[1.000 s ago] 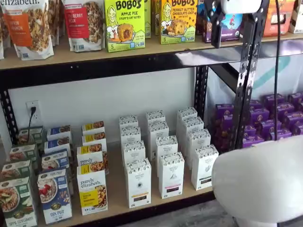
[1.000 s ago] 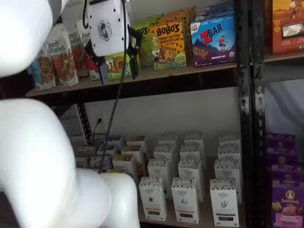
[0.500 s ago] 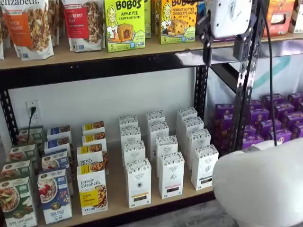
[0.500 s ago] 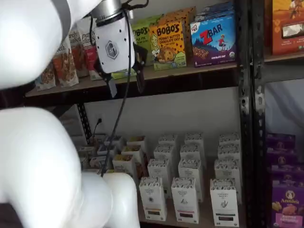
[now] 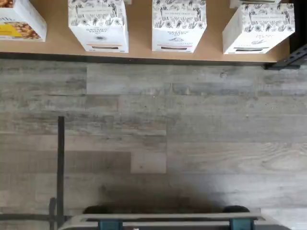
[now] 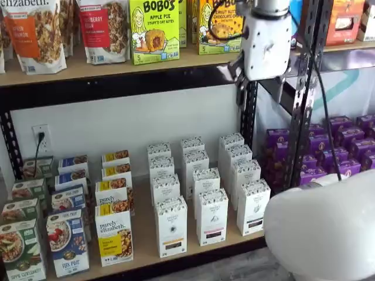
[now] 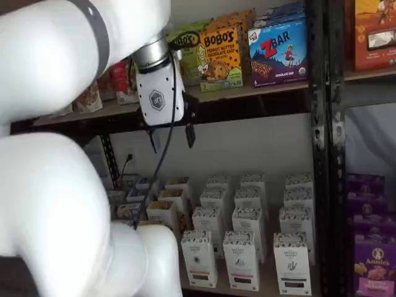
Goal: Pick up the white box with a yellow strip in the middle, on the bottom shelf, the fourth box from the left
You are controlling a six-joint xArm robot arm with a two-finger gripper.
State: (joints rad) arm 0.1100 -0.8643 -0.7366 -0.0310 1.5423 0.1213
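Clearance first: I see the white-bodied, black-fingered tool point(image 7: 172, 135) hanging well above the pale tan wooden bottom shelf point(image 6: 143, 237), its fingers apart with open air beneath. The tall white carton with a grey-patterned top point(image 6: 171, 226) stands at the shelf's front edge, just beside a yellow-panelled box point(image 6: 114, 234) reading "purely elizabeth". Gaps separate neighbouring rows. The carton's small lettering is unreadable.

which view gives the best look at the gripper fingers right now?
A shelf view: the gripper hangs below its white body, both black fingers showing with a plain gap, open and empty, above the white boxes. In the other shelf view both dark fingers show beside the upright. The wrist view shows none.
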